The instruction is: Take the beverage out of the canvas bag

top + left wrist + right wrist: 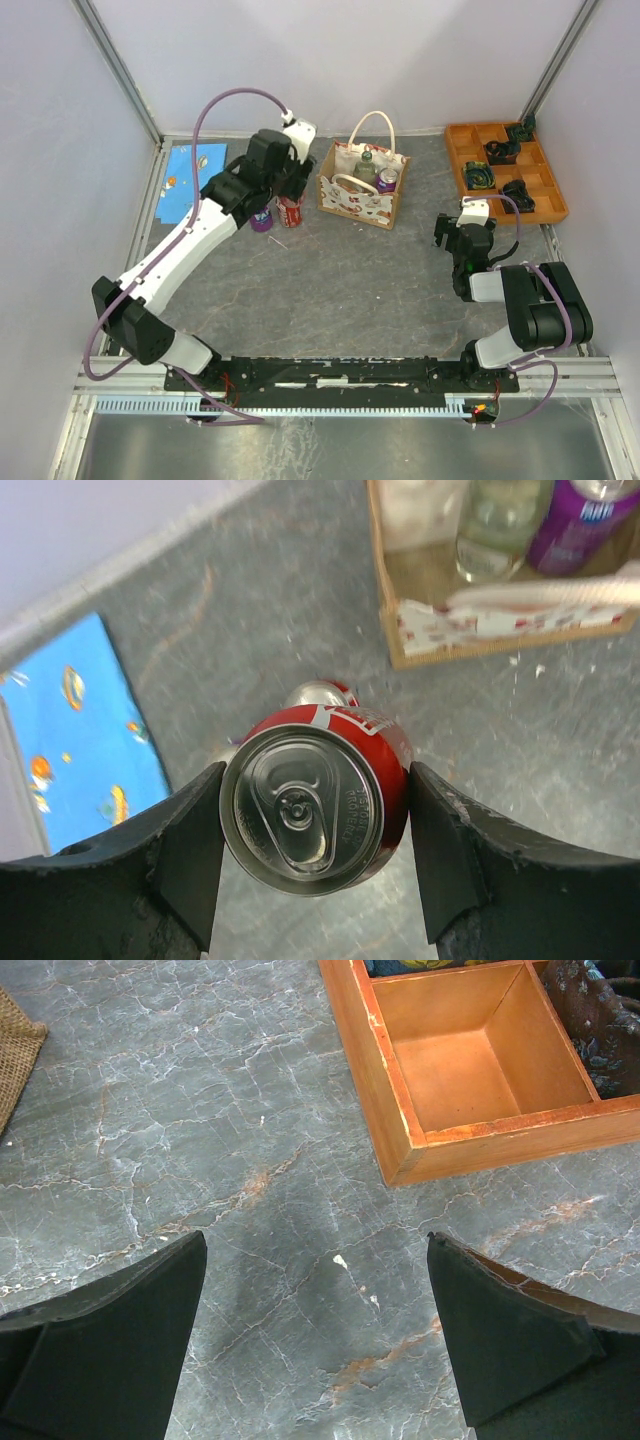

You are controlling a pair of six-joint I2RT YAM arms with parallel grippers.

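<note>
The canvas bag [362, 195] stands at the back middle of the table, cream with a red-and-brown print and looped handles. A clear bottle [366, 168] and a purple can [388, 181] stand in it. They also show in the left wrist view: the bag [480, 630], the bottle [495, 530], the purple can [580, 525]. My left gripper [288, 195] [316, 820] is shut on a red can [290, 212] [330, 735], upright, left of the bag. My right gripper [455, 232] [318, 1290] is open and empty over bare table, right of the bag.
A second purple can [262, 220] stands on the table just left of the red can. A blue printed mat [190, 180] [80, 730] lies at the far left. An orange compartment tray [505, 170] [400, 1110] holding dark objects sits at the back right.
</note>
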